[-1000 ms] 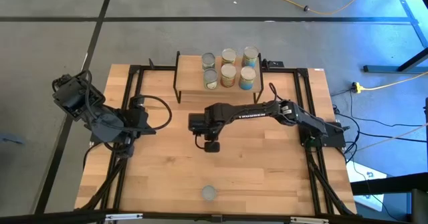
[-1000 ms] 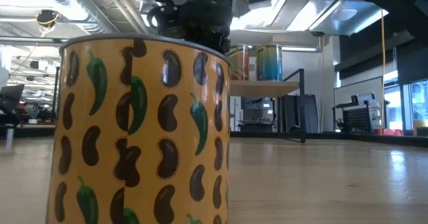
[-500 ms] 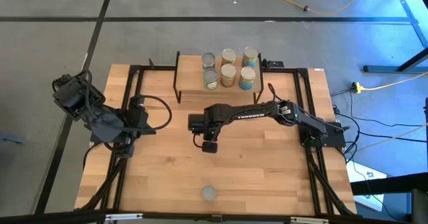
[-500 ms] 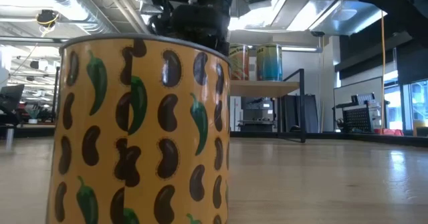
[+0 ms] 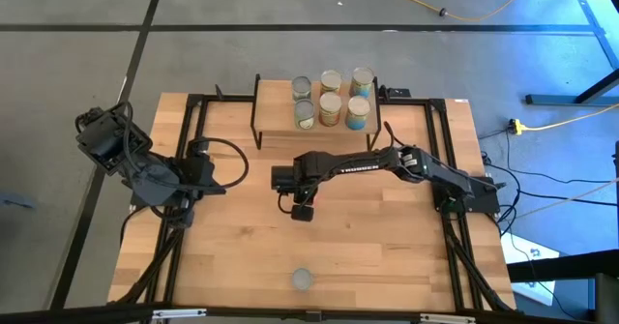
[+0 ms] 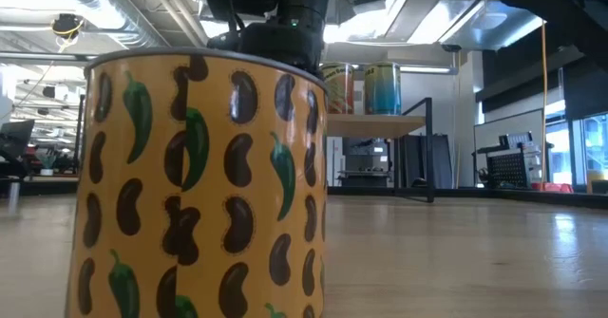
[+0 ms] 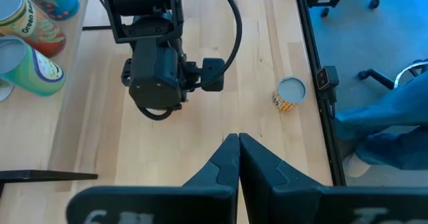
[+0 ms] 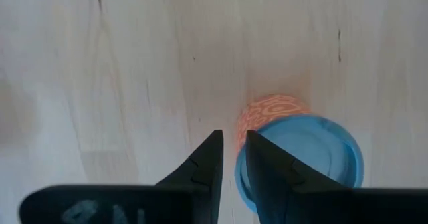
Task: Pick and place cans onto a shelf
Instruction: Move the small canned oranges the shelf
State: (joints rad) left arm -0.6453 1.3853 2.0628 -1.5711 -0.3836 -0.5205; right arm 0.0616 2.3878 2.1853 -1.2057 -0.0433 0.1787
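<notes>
- The right gripper [image 5: 302,211] hangs over the tabletop [image 5: 387,247] in front of the shelf [image 5: 276,121], pointing down; its 2 fingers [image 8: 212,150] stand a narrow slit apart with bare wood showing between them, grasping nothing.
- Just beside 1 of those fingers, outside the slit, stands a can [image 8: 304,157] with a blue top and an orange patterned side.
- 6 cans [image 5: 330,108] stand upright on the shelf in 2 rows of 3, clustered toward its right half.
- 1 more can [image 5: 303,279], yellow with printed beans and green peppers, stands upright well apart from the shelf, near the table's opposite edge.
- The left gripper [image 7: 238,140] waits off the shelf's left front corner, clenched with its fingers pressed together and nothing in them.
</notes>
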